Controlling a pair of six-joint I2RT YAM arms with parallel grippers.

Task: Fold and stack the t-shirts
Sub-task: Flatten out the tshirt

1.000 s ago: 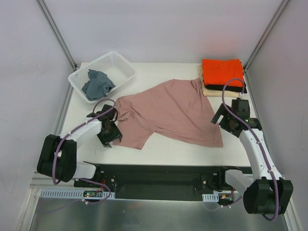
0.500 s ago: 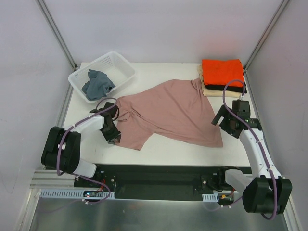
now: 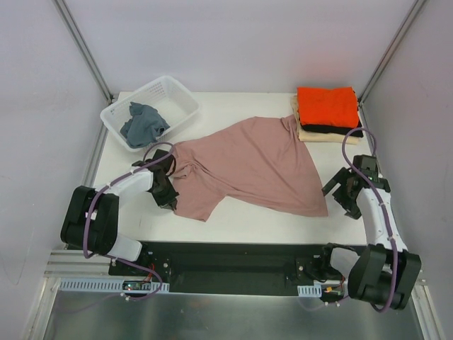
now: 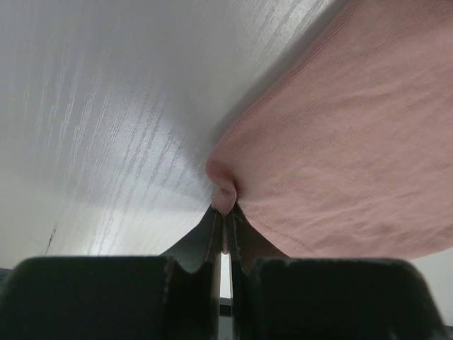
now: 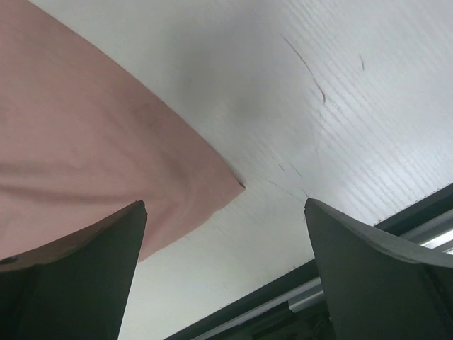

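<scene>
On the white table, the dusty-pink t-shirt lies spread between the arms; left gripper clamps its edge; right gripper gapes wide by its corner, holding nothing.

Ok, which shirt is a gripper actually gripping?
The dusty-pink shirt spread across the table: the left gripper is pinched shut on its edge. The orange shirt tops a folded stack, untouched.

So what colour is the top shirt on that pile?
Bright orange folded t-shirt; clearest in top view.
</scene>
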